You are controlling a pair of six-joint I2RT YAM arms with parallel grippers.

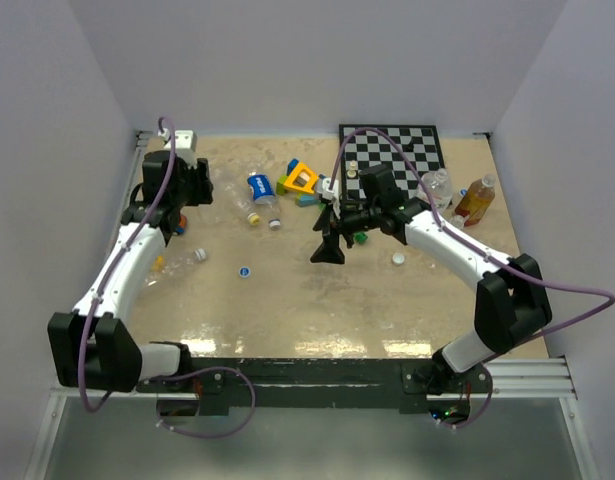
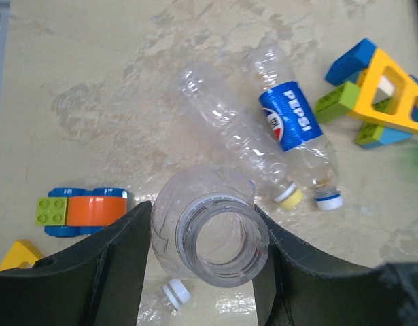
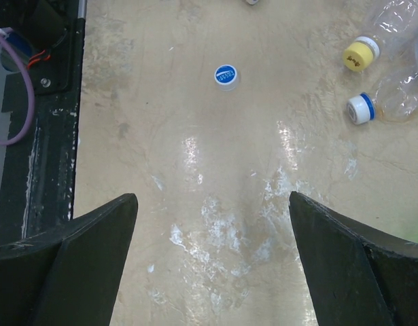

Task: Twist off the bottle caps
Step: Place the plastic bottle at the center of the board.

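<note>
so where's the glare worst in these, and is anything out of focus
Top external: white reflections streak the glossy beige tabletop along its near edge. Right wrist: white glare patches mid-table; the open right gripper looks slightly soft. Left wrist: even light, glints on the uncapped clear plastic bottle in the left gripper; the lower right corner is a dark blur.

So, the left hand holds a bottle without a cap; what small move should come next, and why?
Probably the left hand should set its clear bottle down and let go: its neck is open, so it looks done. The right hand is open and empty, and a yellow cap and a white cap nearby are not yet unscrewed.
</note>
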